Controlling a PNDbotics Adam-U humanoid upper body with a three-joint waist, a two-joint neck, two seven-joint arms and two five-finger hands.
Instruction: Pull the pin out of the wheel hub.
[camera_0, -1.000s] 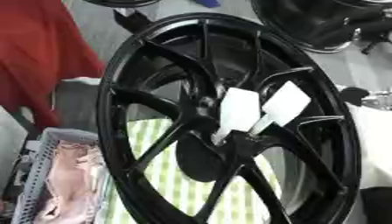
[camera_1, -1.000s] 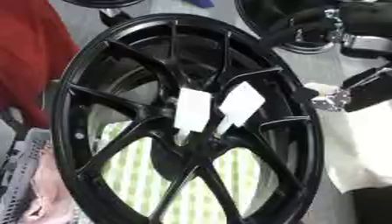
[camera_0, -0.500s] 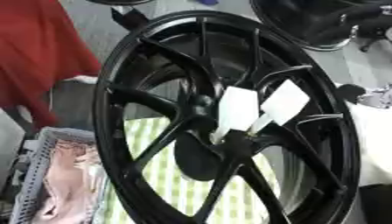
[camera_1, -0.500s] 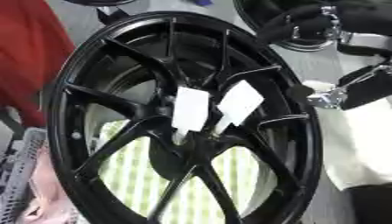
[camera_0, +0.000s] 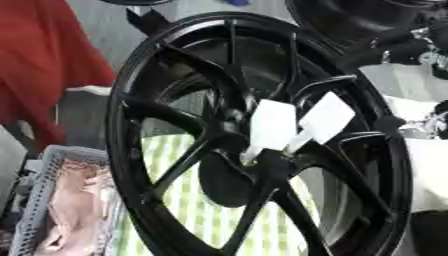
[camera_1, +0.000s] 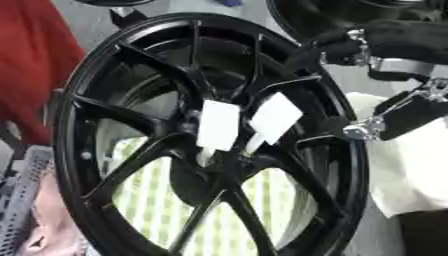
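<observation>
A black multi-spoke wheel hub (camera_0: 166, 117) stands nearly upright and fills both views. Two white flat-headed pins stick out of its centre, one on the left (camera_0: 273, 125) and one on the right (camera_0: 325, 117), their thin ends set in the hub middle. My right hand (camera_1: 404, 111), black with silver joints, reaches its fingertips over the rim on the right, level with the pins and apart from them. Its black forearm (camera_1: 394, 42) crosses the upper right. My left hand shows in no view.
A green-and-white striped cloth (camera_0: 197, 210) lies under the wheel. A grey basket (camera_0: 35, 197) with pinkish cloth sits at the lower left. White cloth (camera_1: 411, 170) lies on the right. A person in red (camera_0: 39, 65) stands at the left. Another black wheel (camera_0: 350, 20) lies behind.
The whole picture has hardly shifted, so the camera stayed almost still. My right hand has moved down over the rim. Both white pins sit where they were.
</observation>
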